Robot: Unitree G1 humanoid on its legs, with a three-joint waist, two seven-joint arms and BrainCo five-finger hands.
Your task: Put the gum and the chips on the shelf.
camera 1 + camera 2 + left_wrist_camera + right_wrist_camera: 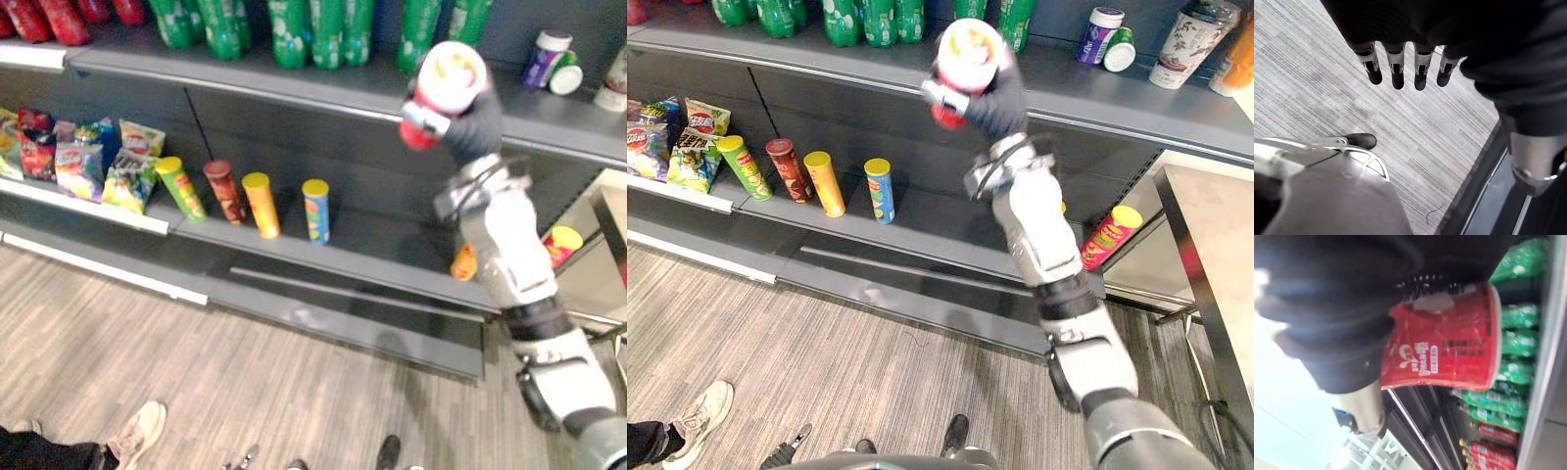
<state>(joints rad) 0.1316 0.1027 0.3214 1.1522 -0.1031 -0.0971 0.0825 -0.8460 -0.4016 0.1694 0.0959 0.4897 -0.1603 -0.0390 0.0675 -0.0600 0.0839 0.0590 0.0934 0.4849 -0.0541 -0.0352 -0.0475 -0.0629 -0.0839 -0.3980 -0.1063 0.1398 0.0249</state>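
One red can (446, 83) of chips, a smooth glossy cylinder with a white lid, is tilted at the front edge of the grey top shelf (294, 86), toward its right end. The right hand (472, 119) has its fingers curled round the can's lower part. The left hand (1396, 73) hangs over the striped floor (1312, 78), with fingers straight and holding nothing.

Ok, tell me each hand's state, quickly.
Left hand: open, fingers straight, holding nothing.
Right hand: shut on the red chips can, up by the upper shelf.
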